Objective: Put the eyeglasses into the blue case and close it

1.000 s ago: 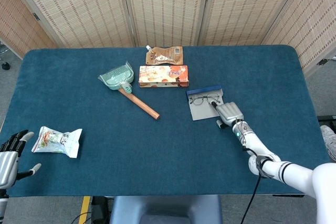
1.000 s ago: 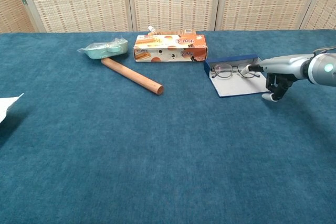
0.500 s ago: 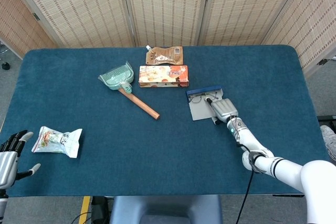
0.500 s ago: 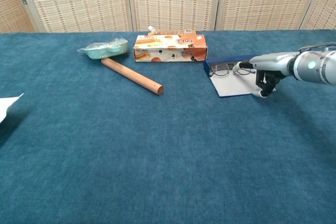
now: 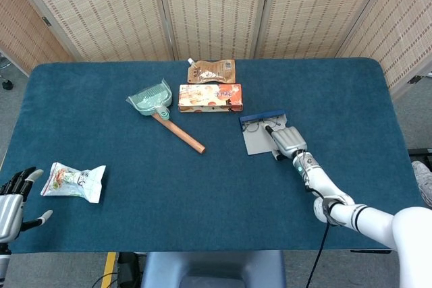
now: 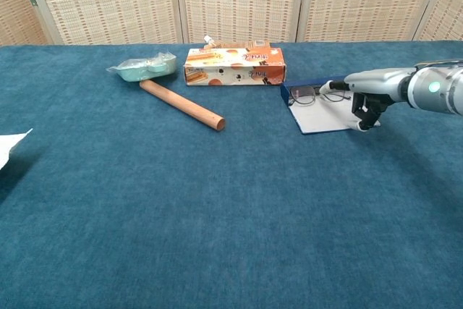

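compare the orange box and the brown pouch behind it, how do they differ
The orange box is a long rigid carton, while the brown pouch is a flat soft pack with a white spout at its left end. The box is brighter orange with food pictures on top; the pouch is duller brown. The box lies nearer the robot, the pouch closer to the table's far edge. Both lie flat, lengthwise across the blue table, roughly parallel.

I'm reaching my right hand (image 5: 287, 141) out mid-frame, fingers extended; my left hand (image 5: 12, 197) is resting open, lower left.
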You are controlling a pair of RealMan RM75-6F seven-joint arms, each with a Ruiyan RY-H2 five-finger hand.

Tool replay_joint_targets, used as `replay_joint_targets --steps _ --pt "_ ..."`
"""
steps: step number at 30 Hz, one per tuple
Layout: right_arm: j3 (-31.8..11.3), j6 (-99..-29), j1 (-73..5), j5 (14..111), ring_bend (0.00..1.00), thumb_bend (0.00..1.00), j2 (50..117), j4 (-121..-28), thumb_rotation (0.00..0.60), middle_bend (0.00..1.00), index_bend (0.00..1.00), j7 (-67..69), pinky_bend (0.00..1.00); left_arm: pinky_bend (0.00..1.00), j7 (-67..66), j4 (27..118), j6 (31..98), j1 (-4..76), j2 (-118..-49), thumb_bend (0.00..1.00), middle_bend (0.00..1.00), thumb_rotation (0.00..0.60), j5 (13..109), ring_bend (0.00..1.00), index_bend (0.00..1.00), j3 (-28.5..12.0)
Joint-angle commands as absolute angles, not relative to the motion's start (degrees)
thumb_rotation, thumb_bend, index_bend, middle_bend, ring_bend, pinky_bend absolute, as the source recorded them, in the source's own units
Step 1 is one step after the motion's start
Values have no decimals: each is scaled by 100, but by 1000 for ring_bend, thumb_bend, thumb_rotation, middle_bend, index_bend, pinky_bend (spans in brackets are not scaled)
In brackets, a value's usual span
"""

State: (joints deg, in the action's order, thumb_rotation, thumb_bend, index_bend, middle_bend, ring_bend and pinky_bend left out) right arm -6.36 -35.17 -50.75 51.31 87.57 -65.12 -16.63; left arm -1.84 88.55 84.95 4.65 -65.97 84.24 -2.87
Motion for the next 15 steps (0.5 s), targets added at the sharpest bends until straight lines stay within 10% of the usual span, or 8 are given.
replay_joint_targets --steps 1,8,15 --pt "-558 -4001 -4809 5370 995 371 8544 -6890 600 818 46 -1629 976 270 -178 8860 8509 469 -6607 187 155 600 8450 150 180 -283" --pt "-564 -4958 -4346 5717 793 213 8603 -7001 600 703 53 -1529 957 270 -183 8895 8535 457 -6591 187 155 600 8469 150 180 -274" --pt "-610 -5318 -4160 5984 511 212 8814 -6841 600 501 98 -1492 723 270 -229 8962 8553 470 -6578 187 155 600 8523 150 180 -266"
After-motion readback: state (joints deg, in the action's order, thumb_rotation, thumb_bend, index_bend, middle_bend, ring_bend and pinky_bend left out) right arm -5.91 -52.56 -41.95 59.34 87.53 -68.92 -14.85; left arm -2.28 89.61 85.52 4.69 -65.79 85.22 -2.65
